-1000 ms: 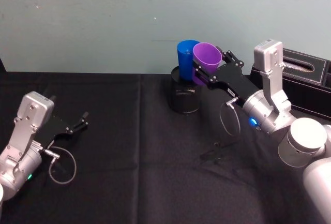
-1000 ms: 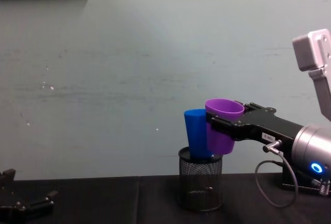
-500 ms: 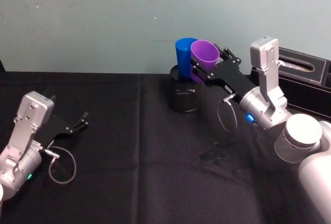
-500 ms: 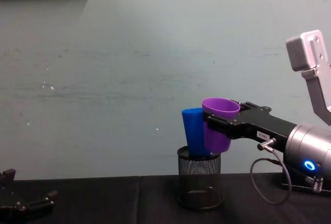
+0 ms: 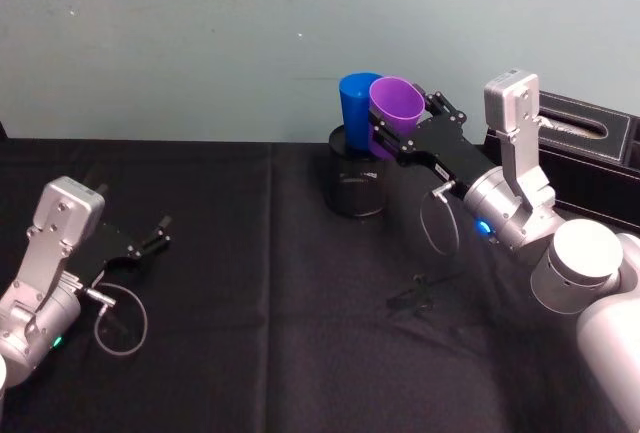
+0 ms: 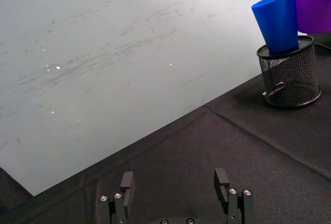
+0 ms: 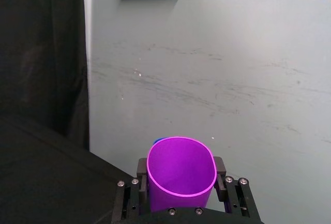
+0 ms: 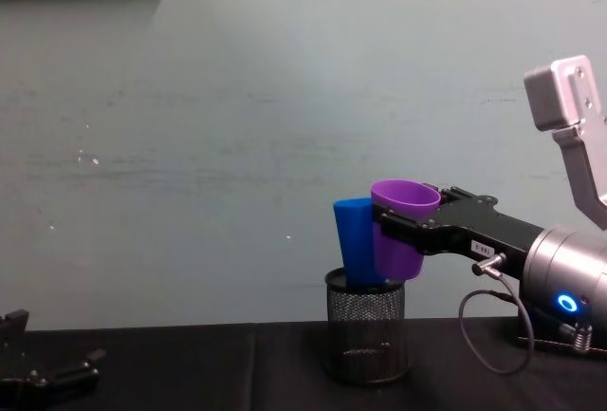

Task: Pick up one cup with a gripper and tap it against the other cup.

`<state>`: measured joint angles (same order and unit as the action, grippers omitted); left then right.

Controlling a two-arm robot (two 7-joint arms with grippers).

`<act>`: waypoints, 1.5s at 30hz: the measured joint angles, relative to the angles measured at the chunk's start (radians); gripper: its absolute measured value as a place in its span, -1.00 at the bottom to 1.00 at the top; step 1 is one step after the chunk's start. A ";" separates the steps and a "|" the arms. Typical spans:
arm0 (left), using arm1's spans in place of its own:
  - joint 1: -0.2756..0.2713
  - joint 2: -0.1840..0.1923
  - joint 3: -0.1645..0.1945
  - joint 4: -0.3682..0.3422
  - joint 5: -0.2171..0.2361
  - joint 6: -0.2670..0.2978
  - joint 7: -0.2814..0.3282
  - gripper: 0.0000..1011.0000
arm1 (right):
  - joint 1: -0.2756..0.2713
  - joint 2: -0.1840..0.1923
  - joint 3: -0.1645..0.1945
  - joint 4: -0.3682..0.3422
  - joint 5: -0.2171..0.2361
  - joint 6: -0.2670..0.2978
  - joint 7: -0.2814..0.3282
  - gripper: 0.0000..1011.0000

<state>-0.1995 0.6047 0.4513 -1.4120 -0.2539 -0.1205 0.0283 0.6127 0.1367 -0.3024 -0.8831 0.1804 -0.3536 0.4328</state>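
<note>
Plain purple cup (image 5: 398, 108) — blue cup (image 5: 354, 103) — black mesh holder (image 5: 358, 191), black cloth (image 5: 250, 283).

Your right arm reaches forward and inward from the right side, forearm raised and roughly level. Its wrist shows a blue light, and the right gripper (image 5: 405, 125) is held high with its flat black fingers (image 7: 221, 165) pressed on opposite sides of the purple cup (image 5: 397, 103), which it holds nearly upright. Your left arm sits low at the left side, elbow tucked back, and the left gripper (image 5: 158, 233) points forward with its two fingers (image 6: 128, 180) spread apart, holding nothing.
</note>
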 joint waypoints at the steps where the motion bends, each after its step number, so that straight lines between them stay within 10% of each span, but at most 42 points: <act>1: 0.000 0.000 0.000 0.000 0.000 0.000 0.000 1.00 | -0.001 0.000 0.000 -0.001 0.000 0.001 0.000 0.46; 45: 0.000 0.000 0.000 0.000 0.000 0.000 0.000 1.00 | -0.238 0.142 -0.004 -0.417 0.029 0.236 -0.044 0.46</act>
<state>-0.1995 0.6047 0.4514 -1.4120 -0.2539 -0.1205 0.0283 0.3744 0.2787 -0.3066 -1.2997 0.2096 -0.1176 0.3885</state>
